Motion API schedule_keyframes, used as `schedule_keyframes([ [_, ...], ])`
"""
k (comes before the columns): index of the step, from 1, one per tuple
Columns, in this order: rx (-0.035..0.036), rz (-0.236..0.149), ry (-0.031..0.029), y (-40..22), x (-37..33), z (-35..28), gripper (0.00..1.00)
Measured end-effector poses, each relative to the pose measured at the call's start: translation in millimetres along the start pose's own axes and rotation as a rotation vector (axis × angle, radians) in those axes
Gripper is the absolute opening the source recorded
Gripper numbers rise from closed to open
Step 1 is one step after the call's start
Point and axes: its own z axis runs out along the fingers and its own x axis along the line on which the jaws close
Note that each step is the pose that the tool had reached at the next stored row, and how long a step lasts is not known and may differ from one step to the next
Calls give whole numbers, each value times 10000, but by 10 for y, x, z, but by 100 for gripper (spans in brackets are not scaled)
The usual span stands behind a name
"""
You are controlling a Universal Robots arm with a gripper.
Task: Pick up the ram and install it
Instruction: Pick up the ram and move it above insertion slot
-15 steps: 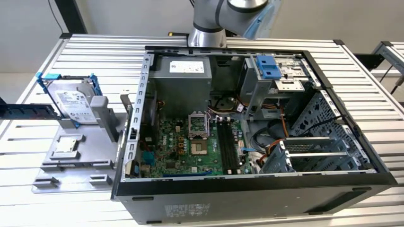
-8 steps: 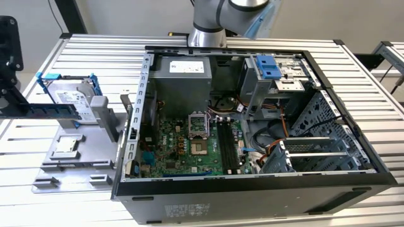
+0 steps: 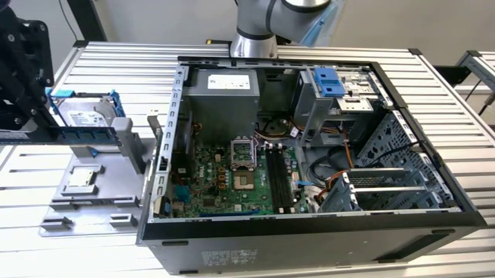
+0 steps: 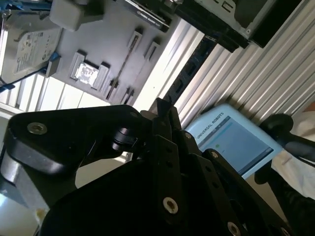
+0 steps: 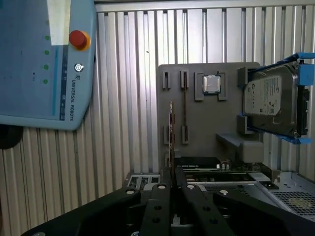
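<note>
Gripper: the black gripper point(image 3: 43, 124) sits at the exterior view's left edge, outside the case. In the first wrist view its two fingers point(image 5: 160, 194) stand close together, clamped on the ram.
Ram: the blue ram point(image 3: 85, 135) is held in the gripper. In the exterior view it lies roughly level and projects from the gripper toward the case. In the first wrist view it is seen edge-on point(image 5: 171, 132) as a thin line running out from between the fingers over the fixture.
Ram position: to the exterior view's left of the case, above the fixture and in front of the drive. Contact with the drive cannot be judged.
Slots: the long black slots point(image 3: 280, 174) on the motherboard point(image 3: 208, 174) are well apart from the ram.
Case: the case point(image 3: 309, 229) lies on its side with its side open and the motherboard facing up.
Fixture: a grey fixture point(image 3: 77, 200) lies on the table just beside the case. It carries a square chip point(image 3: 81, 178).
Drive: a silver drive point(image 3: 81, 116) in blue brackets stands at the far end of the fixture.
Table: a slatted metal table point(image 3: 124, 63) bears the case and the fixture.
Arm: the arm point(image 3: 255, 29) rises behind the case.
Pendant: a blue-grey pendant point(image 5: 34, 73) with a red button lies on the slats, apart from the fixture.
</note>
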Motion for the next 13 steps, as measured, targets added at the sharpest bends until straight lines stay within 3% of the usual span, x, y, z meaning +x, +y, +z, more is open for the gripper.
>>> schedule_keyframes([
  [13,-14,0,0,-339,-14,-1,0],
])
